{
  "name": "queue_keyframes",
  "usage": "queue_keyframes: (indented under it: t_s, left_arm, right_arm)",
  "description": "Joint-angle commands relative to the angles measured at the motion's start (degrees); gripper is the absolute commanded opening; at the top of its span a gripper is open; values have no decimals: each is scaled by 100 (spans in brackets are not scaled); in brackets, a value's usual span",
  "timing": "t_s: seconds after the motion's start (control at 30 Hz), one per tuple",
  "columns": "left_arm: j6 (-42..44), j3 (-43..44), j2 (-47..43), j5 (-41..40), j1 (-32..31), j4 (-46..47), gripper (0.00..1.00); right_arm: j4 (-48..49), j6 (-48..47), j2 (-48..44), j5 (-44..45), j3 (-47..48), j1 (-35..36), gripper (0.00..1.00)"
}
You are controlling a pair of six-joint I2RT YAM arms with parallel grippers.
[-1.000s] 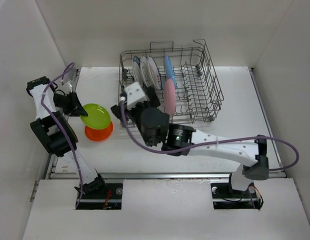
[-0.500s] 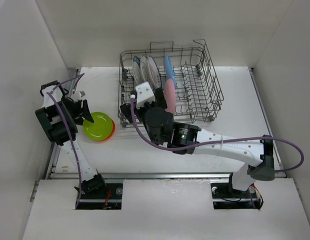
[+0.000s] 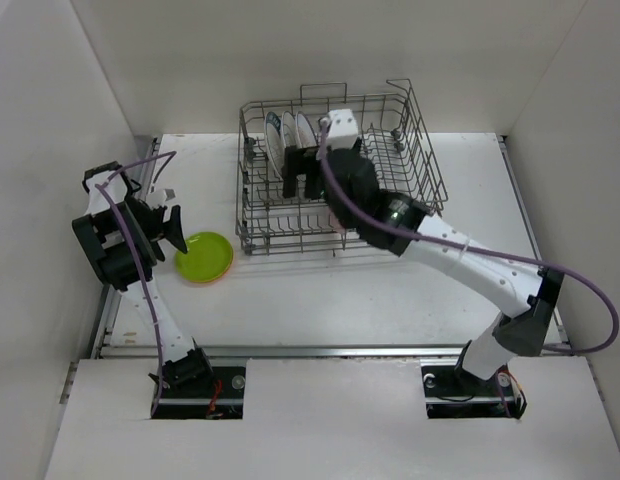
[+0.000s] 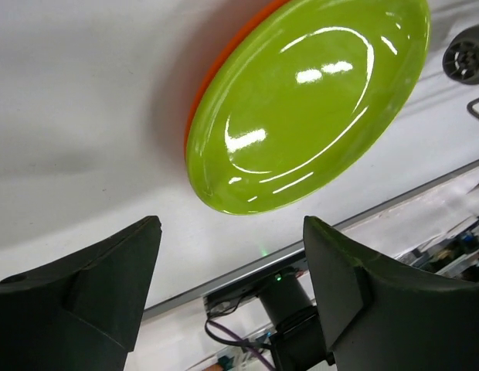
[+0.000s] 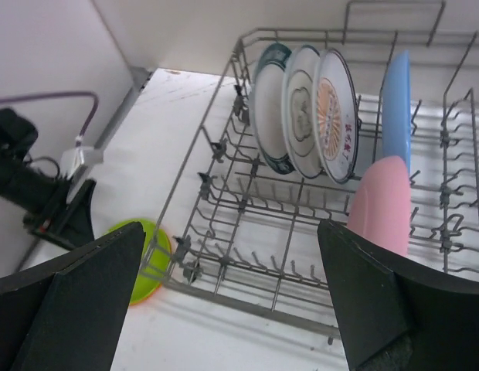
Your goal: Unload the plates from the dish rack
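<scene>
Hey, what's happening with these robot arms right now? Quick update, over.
Left gripper open by green plate on table; right gripper open above rack. Five plates standing in rack. Nothing blocking.

Lime-green plate [image 3: 203, 256] now down, right end effector [image 3: 304, 178] over dish rack [image 3: 427, 170]

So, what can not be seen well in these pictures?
Orange plate: only a rim edge shows, left wrist view, under the lime-green plate.
Pink plate and light blue plate: top view, covered by the right arm.
Rearmost white plate: right wrist view, pattern hidden by the next white plate.
</scene>
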Motion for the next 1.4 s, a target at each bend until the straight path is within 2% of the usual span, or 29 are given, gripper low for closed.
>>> queue_keyframes:
  t_s: [0.0,0.17,0.37,0.43,0.53,0.63,0.73,0.83,0.87,0.9,0.93,1.0,1.03,1.1,1.17,1.37]
  left_arm:
    - [523,-41,-461,-71,-154,-461,72]
    - [647,162,-48,183,-207,-804,72]
    - [305,302,-584,368,-207,-585,75]
    - [191,363,-926,316,-207,-480,80]
    - [50,364,-1478,289,-207,-251,100]
    - [1216,652,-1910,867,-207,-960,100]
    - [1631,891,-2306,1194,-207,-1218,100]
    - [1370,970,-2886,1720,3,-675,100]
    - [1029,970,-3192,1879,73,-377,100]
    - [173,735,-3351,1950,135,366,100]
    - [-106,568,-3510,2011,188,678,100]
    - [22,356,-3835,2527,188,839,100]
    - [571,355,-3836,2731,188,743,100]
    - [980,355,-3907,3004,188,742,100]
    - [886,572,-3907,2796,188,742,100]
    - [-55,1242,-3503,1310,170,980,100]
  right_arm:
    - [-811,1269,-242,-1860,220,-801,100]
    - [-1435,1683,-190,-2539,352,-1646,97]
    - [-1796,1745,126,-2856,125,-2175,80]
    - [-1796,1745,223,-2856,72,-2236,79]
    - [-1796,1745,425,-2909,-43,-2306,79]
    - [-1560,1588,706,-3128,-43,-2429,76]
    - [-1559,1464,1013,-3217,97,-2500,73]
    - [-1559,1315,1014,-3164,45,-2553,70]
    - [-1559,1236,962,-3112,45,-2553,70]
    - [-1559,1183,962,-3111,45,-2553,70]
    - [-1559,1121,814,-3198,-8,-2553,70]
    - [-1506,963,664,-3322,-8,-2553,70]
    - [-1419,910,585,-3453,-8,-2553,70]
    - [-1366,831,374,-3524,44,-2553,70]
    - [-1366,751,172,-3524,106,-2553,70]
    - [-1628,751,-40,-3120,45,-2605,70]
